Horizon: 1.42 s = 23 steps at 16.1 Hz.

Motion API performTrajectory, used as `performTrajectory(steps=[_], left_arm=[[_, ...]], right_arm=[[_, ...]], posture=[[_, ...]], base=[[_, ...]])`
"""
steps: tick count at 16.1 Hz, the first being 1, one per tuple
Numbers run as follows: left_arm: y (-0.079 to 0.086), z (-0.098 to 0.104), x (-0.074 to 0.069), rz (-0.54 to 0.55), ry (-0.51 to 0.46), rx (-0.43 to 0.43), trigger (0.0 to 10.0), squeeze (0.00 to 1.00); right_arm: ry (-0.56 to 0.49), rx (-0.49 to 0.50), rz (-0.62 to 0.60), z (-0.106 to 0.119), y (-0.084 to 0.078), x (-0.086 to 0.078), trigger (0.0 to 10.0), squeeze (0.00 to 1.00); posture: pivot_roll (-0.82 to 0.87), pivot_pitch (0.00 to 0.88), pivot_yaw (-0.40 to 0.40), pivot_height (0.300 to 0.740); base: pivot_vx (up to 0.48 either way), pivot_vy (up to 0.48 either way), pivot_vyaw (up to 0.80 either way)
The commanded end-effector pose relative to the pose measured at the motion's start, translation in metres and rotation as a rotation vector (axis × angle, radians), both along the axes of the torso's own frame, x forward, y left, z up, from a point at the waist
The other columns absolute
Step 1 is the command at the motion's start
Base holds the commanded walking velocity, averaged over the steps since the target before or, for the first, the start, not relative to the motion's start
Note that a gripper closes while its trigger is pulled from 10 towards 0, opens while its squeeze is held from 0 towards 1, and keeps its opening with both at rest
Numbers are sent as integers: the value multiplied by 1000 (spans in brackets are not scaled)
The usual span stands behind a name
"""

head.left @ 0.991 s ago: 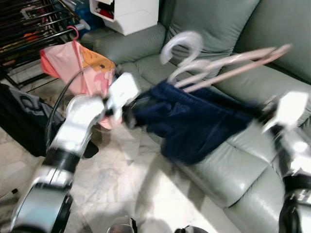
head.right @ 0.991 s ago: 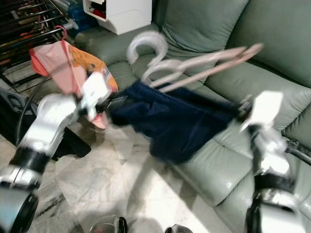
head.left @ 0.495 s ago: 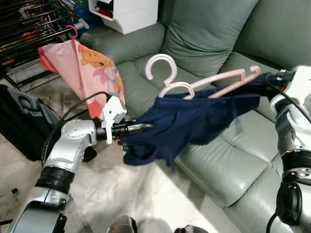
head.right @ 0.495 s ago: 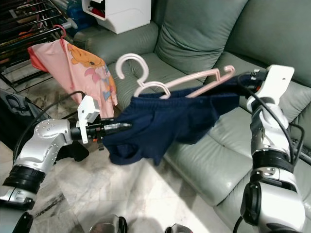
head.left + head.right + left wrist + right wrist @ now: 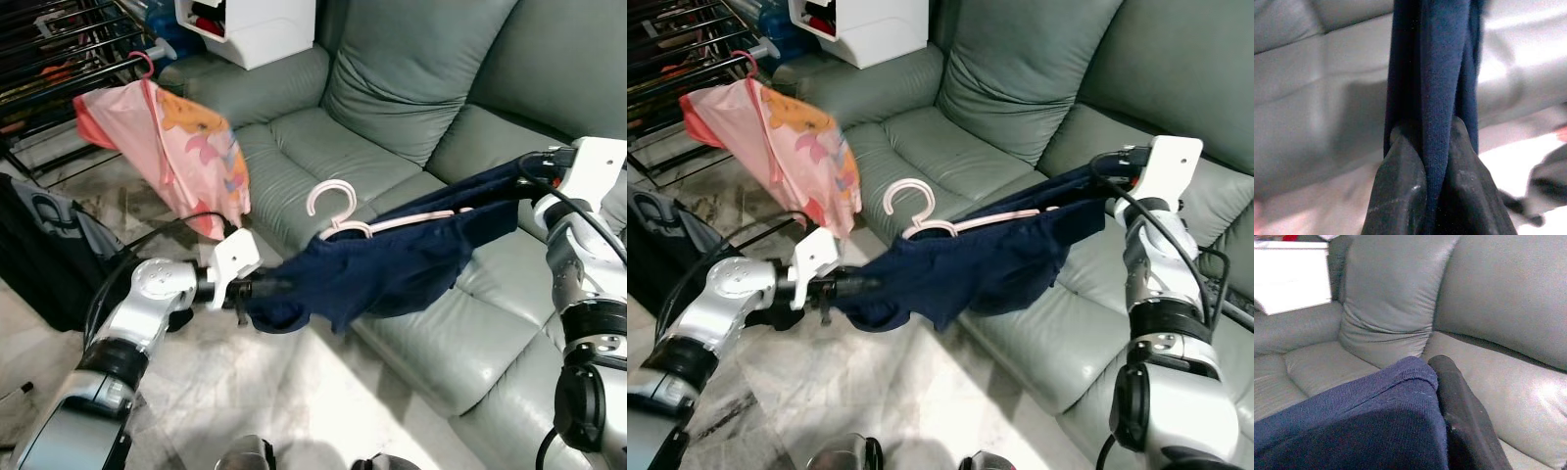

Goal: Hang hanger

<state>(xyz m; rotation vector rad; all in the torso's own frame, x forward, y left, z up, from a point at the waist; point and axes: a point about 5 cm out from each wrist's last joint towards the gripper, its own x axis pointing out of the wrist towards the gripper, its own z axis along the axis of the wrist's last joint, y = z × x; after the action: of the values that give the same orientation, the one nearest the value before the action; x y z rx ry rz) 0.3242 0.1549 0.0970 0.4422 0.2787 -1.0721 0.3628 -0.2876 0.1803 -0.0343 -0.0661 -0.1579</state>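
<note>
**Grippers stretch a navy garment with a pink hanger riding on top**

Left gripper (image 5: 257,291) is clamped on one end of the navy garment (image 5: 392,269); the left wrist view shows knit cloth pinched tight between its two black fingers (image 5: 1400,196). The right gripper (image 5: 1114,168) has the far end; in its wrist view one black finger lies against the fabric (image 5: 1376,431), and it seems clamped on the cloth, though the second finger is hidden.

Between them the garment hangs as a sagging band above the sofa (image 5: 421,88) seat edge and the floor (image 5: 294,392). A pale pink hanger (image 5: 338,211) rests along its upper edge, hook up and tilted, its thin arm running towards the right gripper. Whether that arm is threaded inside the cloth or only lying on it I cannot tell.

By my reading the step in hand is carrying the loaded hanger, with hanging not yet done. Next comes turning towards the dark wire drying rack (image 5: 59,59) on the robot's left, where a pink printed shirt (image 5: 167,147) already hangs, and bringing the hook over a bar. Neither gripper holds the hanger itself, so it may slip off.

The garment is soft, ribbed and limp; the hanger is smooth rigid plastic; the sofa is grey-green leather with glossy padded cushions; the floor is pale marbled tile.
</note>
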Motion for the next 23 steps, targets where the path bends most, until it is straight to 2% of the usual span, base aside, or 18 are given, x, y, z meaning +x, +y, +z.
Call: performTrajectory(steps=[1,4,6,7,9,12,14,15,18,19,21,23], left_arm=[[32,-23,-3,162,46,140,0,0],[33,-24,11,367,-21,165,0,0],[26,-24,20,556,-29,85,0,0],[20,-24,21,572,-20,50,0,0],[-18,-33,15,543,36,-59,0,0],[-51,-35,6,495,75,-116,0,0],[-54,-33,6,510,79,-144,0,0],[-52,-23,14,622,55,-218,0,0],[-37,-6,28,868,56,-355,0,0],[-29,-2,31,941,30,-362,0,0],[-26,1,33,981,27,-378,0,0],[-26,0,33,1002,48,-396,0,0]], right_arm=[[-128,-24,-53,33,-14,0,0,0],[-141,-73,46,32,14,7,0,0],[-172,-99,124,29,45,14,0,0],[-186,-106,139,30,54,15,0,0],[-242,-137,226,35,97,23,0,0],[-274,-236,327,35,134,25,0,0],[-264,-215,354,32,141,25,0,0],[-191,-244,407,15,148,23,0,0],[-49,-274,474,-16,147,17,0,0],[5,-302,530,-29,150,11,0,0],[33,-271,622,-40,158,1,0,0],[24,-257,845,-51,183,-21,0,0]], posture=[[-45,41,26,740],[-48,43,29,740],[-48,43,29,740],[-48,43,29,740],[-36,36,27,740],[-26,32,20,740],[-23,32,18,740],[-20,28,18,740],[-23,27,20,740],[-27,25,21,740],[-29,25,21,740],[-32,23,22,740]], base=[[0,0,0],[0,0,0],[0,0,0],[0,0,0],[0,0,0],[0,0,0],[0,0,0],[0,0,0],[0,0,0],[0,0,0],[0,0,0],[0,0,0]])
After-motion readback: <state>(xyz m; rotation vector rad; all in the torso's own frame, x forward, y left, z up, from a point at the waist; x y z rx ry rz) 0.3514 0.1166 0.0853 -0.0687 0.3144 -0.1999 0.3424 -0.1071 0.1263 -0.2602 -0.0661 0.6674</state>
